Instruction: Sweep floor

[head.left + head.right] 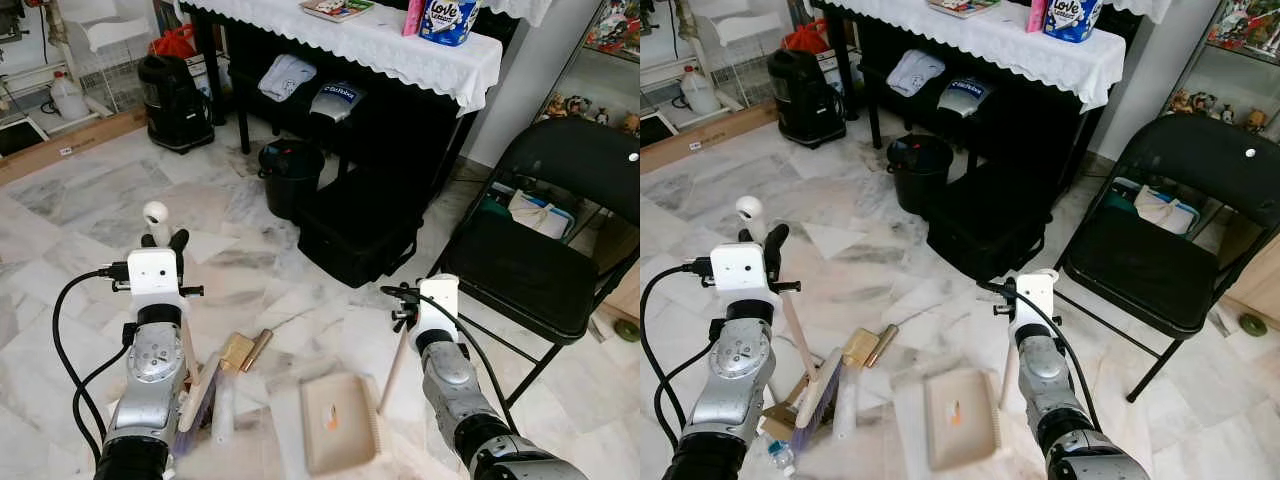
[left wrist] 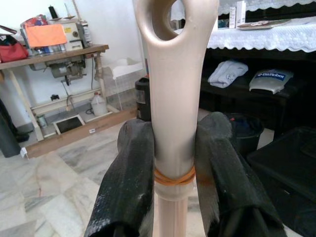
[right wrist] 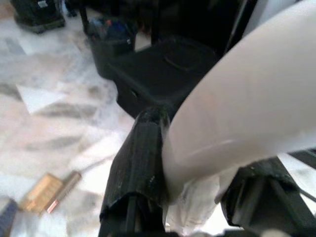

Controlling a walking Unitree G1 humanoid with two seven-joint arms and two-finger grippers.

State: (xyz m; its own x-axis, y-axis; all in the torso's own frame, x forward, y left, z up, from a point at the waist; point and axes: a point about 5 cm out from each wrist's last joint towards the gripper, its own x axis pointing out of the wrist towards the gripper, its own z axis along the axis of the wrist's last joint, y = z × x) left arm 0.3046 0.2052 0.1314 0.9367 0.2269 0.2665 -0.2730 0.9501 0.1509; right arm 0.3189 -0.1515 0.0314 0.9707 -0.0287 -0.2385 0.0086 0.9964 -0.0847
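Sweeping's underway: left gripper [image 2: 174, 163] is clamped on the broom [image 1: 199, 398] handle, right gripper [image 3: 197, 163] is clamped on the dustpan [image 1: 340, 422] handle. Dustpan sits flat on the floor [image 1: 90, 215]. Next, brush the scraps [image 1: 245, 351] just beside it into the pan.

Beige long-handled broom [image 1: 186, 352] with purple bristles: tilted, lower left of frame, bristles on marble floor [image 1: 90, 250]. Beige rectangular plastic dustpan [image 1: 338, 420]: flat on floor, bottom centre, its pale handle [image 1: 394, 366] rising rightward.
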